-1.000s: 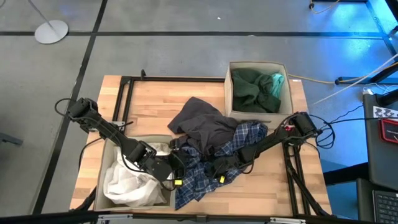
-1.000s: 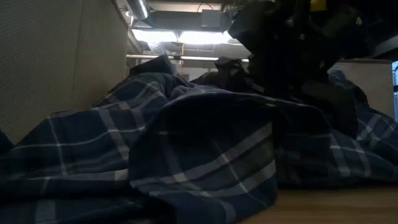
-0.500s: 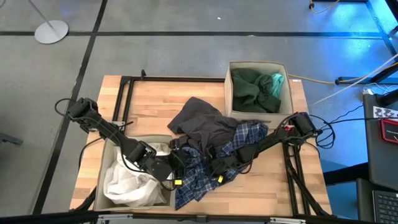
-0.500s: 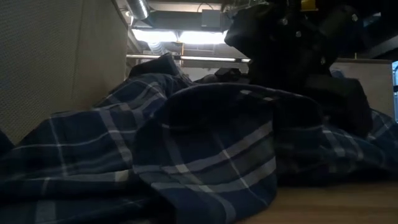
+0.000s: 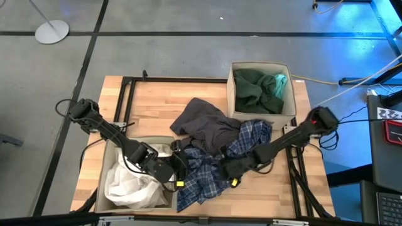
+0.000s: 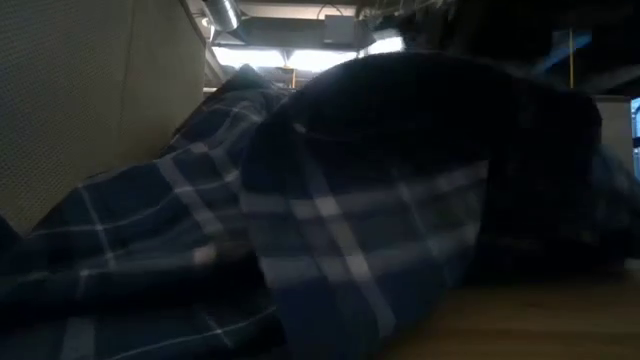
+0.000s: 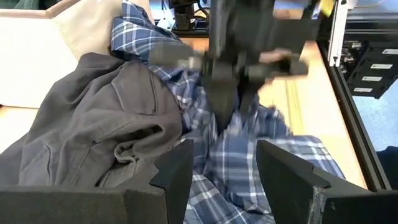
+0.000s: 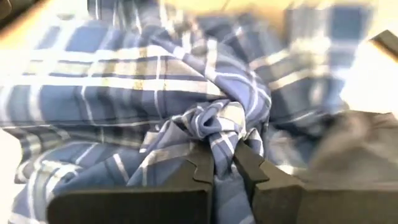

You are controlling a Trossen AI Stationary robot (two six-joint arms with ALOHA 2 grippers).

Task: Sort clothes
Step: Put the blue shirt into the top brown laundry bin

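Note:
The blue-white plaid shirt [image 5: 204,179] lies crumpled on the table's near middle, its far end beside the dark grey garment [image 5: 204,125]. My right gripper [image 5: 230,172] is over the shirt's right part, shut on a bunch of it [image 8: 214,127]. My left gripper [image 5: 174,174] hovers open at the shirt's left edge; in the left wrist view its fingers [image 7: 180,168] stand apart above the plaid cloth. White garments [image 5: 129,182] fill the near left bin. A dark green garment [image 5: 251,88] and a teal one [image 5: 276,85] lie in the far right bin. My right gripper pinches a twisted bunch of the plaid shirt [image 8: 219,142] between its two fingertips, several layers gathered together. The fingers slant down at it from the table's right side. The bunch is drawn up into a peak [image 6: 420,120], while the shirt's left part [image 6: 120,250] lies on the table.
Two beige fabric bins stand on the wooden table: one at the near left [image 5: 107,157], one at the far right [image 5: 231,88]. A black frame [image 5: 129,85] runs along the table's far left. Bare wood [image 5: 157,100] shows at the far left and near right.
My right gripper has risen and gone slightly toward the table's right edge with a bunch of the plaid shirt. The shirt's right part has been drawn up into a tall peak in the low view; its left part has stayed on the table.

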